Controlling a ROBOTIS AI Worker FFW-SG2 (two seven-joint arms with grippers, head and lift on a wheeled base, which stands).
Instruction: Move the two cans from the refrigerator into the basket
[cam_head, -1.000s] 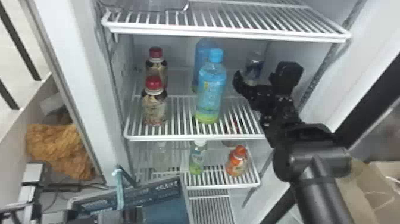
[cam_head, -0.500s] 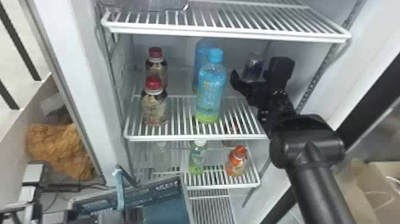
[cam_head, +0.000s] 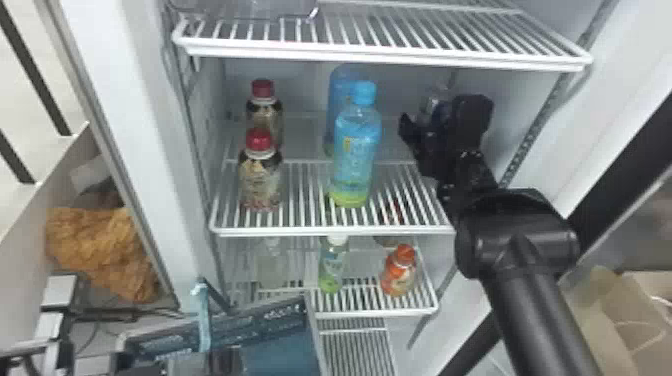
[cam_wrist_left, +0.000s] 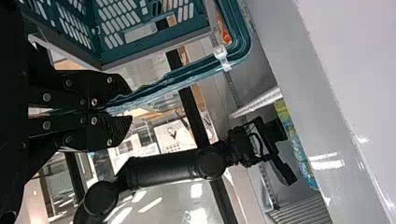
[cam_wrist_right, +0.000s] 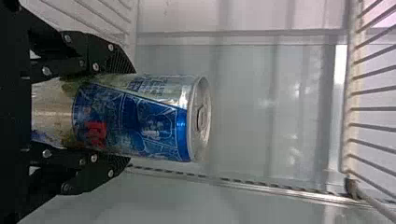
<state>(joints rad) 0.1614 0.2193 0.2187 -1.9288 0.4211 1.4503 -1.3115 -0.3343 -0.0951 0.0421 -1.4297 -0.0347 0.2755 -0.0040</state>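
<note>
One can (cam_wrist_right: 161, 133) stands between the fingers of the right end effector (cam_wrist_right: 132, 116), which are parted by about its width and seem to have hold of it, its top reaching past their tips. It is inside the refrigerator, with the blue-capped bottle (cam_head: 356, 160) to the end effector's left. The left end effector (cam_wrist_left: 130, 106) is closed on the rim of the basket (cam_head: 280, 311). The grasp looks made; carrying this can over, releasing it and moving the second remain.

The can (cam_head: 433, 102) partly hidden behind the right tool (cam_head: 441, 112), the basket (cam_head: 270, 311) cut off by the head view's bottom edge
</note>
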